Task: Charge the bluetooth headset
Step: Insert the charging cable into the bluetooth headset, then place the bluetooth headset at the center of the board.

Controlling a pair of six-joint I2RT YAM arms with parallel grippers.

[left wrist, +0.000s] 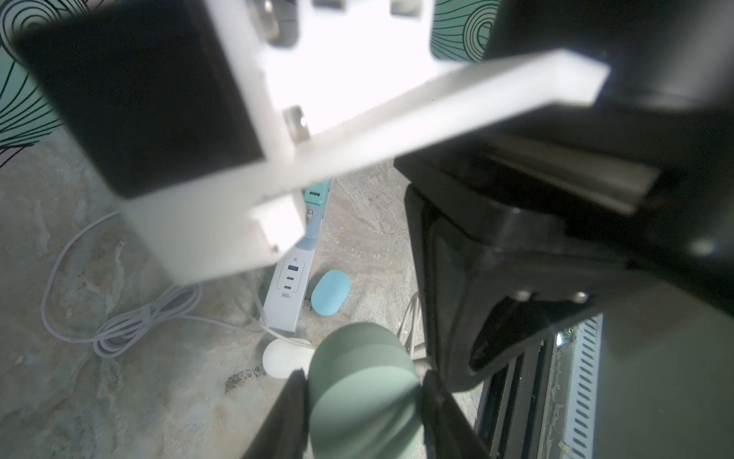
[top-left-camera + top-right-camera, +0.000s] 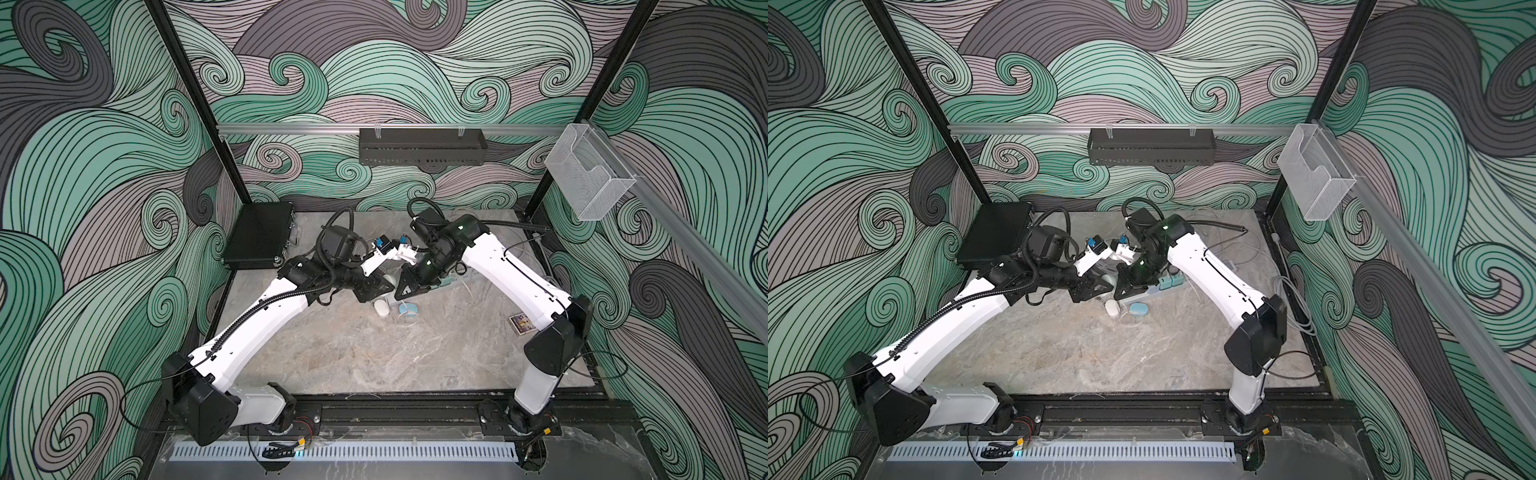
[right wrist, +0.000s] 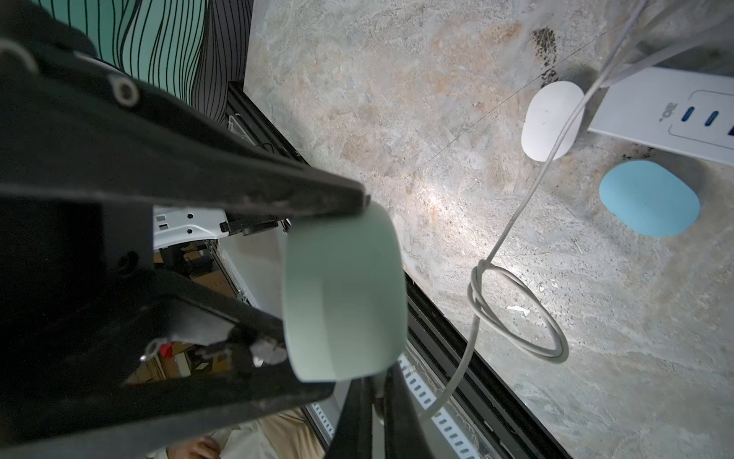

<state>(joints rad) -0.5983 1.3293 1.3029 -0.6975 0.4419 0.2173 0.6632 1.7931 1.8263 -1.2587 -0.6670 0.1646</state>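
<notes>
A pale green headset case (image 1: 357, 357) is clamped between the black fingers of my left gripper (image 1: 364, 375), held above the table. In the right wrist view the same case (image 3: 341, 294) shows end-on. Just below it, my right gripper (image 3: 377, 385) has its narrow jaws close around the plug of the white charging cable (image 3: 512, 222). The plug meets the case's underside; the joint itself is hidden. In both top views the two grippers meet mid-table (image 2: 390, 286) (image 2: 1108, 286). The cable loops back toward the white power strip (image 3: 667, 107).
A white case (image 2: 381, 308) and a blue case (image 2: 409, 309) lie on the table in front of the grippers, beside the strip (image 2: 1167, 284). A black box (image 2: 259, 235) sits at the back left and a small card (image 2: 521, 324) at the right. Coiled white cable (image 1: 119, 318) lies near the strip.
</notes>
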